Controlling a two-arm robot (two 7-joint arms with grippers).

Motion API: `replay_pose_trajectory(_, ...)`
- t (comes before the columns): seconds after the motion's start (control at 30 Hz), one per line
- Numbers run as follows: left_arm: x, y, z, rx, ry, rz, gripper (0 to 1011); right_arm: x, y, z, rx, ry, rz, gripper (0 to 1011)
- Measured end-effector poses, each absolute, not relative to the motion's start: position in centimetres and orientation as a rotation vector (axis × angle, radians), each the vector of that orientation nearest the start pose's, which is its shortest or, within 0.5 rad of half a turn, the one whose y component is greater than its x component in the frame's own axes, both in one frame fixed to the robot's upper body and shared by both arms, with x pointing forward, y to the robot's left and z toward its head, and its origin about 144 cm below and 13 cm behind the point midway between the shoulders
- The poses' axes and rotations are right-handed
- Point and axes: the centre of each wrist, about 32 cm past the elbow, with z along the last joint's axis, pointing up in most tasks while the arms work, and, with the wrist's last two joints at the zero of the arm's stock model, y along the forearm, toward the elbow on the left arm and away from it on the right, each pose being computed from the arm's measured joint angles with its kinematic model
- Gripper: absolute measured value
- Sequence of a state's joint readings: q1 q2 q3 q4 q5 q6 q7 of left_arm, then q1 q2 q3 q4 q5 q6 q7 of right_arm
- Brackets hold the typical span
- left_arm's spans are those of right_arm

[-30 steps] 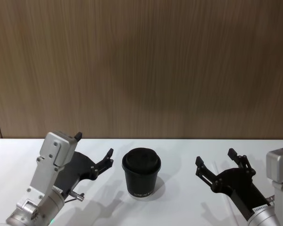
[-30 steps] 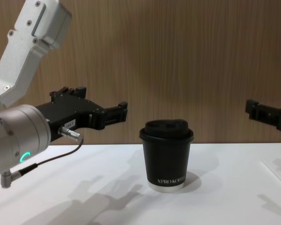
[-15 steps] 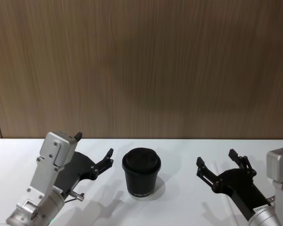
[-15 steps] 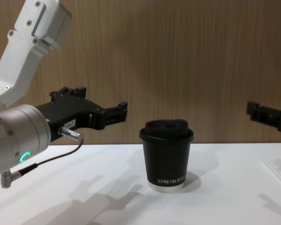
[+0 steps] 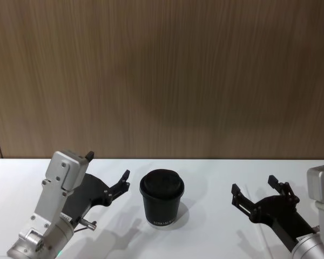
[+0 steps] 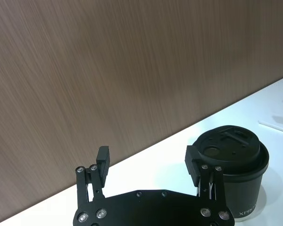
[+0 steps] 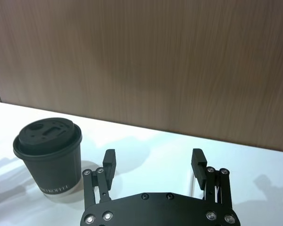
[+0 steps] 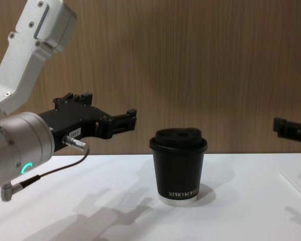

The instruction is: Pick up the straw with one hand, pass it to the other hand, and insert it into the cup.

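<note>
The black lidded cup (image 5: 162,198) (image 8: 178,168) stands upright mid-table, white lettering near its base. The thin white straw (image 8: 294,184) (image 6: 275,127) lies flat on the white table to the cup's right. My right gripper (image 5: 254,184) (image 7: 153,155) hovers open over that side, nothing between its fingers, and the straw (image 7: 190,184) shows just beside one finger. My left gripper (image 5: 108,165) (image 8: 109,105) (image 6: 148,155), on the silver wrist with the green ring light, hangs open and empty left of the cup, above the table.
A wood-panelled wall (image 5: 162,75) closes off the far edge of the table (image 5: 205,167). A thin black cable (image 8: 50,170) loops under the left wrist. Bare white tabletop (image 8: 90,201) lies in front of the cup.
My right gripper has shifted to the right, away from the cup, and slightly lower. The left arm, cup and straw have stayed put.
</note>
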State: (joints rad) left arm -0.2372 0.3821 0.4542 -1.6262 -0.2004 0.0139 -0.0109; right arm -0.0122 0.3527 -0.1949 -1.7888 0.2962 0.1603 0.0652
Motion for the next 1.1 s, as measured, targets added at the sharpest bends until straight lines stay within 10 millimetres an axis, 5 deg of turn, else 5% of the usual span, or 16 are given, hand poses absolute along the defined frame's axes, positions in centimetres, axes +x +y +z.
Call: replay_pose_trajectory(1.1,49.2,19.84,120.44,0.061,-0.268,1.124,1002,44.11,-25.45,119.45,-0.187,0.114,-1.286,1001)
